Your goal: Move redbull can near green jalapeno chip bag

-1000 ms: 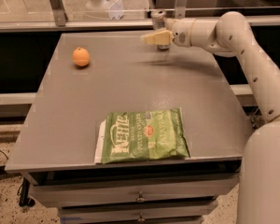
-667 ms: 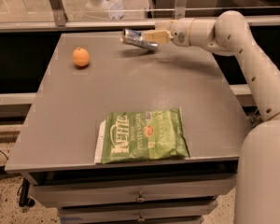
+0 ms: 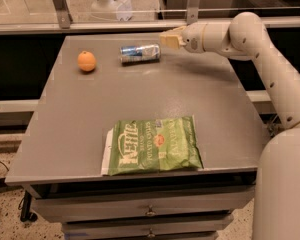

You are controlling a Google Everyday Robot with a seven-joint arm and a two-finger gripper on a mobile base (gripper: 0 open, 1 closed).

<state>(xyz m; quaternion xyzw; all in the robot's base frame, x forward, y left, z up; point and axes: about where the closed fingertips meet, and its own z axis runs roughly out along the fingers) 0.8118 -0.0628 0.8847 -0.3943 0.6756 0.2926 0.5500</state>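
The redbull can (image 3: 140, 53) lies on its side at the back of the grey table (image 3: 200, 99), silver with blue patches. My gripper (image 3: 171, 38) hovers just right of and slightly above the can's right end. I cannot tell whether it touches the can. The green jalapeno chip bag (image 3: 155, 145) lies flat near the table's front edge, well away from the can, with white "Kettle" lettering and a white left edge.
An orange fruit (image 3: 86, 61) sits at the back left, left of the can. My white arm (image 3: 270, 74) reaches in along the table's right side. A glass barrier with metal posts (image 3: 60, 6) stands behind the table. Drawers (image 3: 150, 213) are below the front edge.
The can has tipped over leftward from beside the gripper and now lies on its side on the table. The gripper has stayed at the back right of it.
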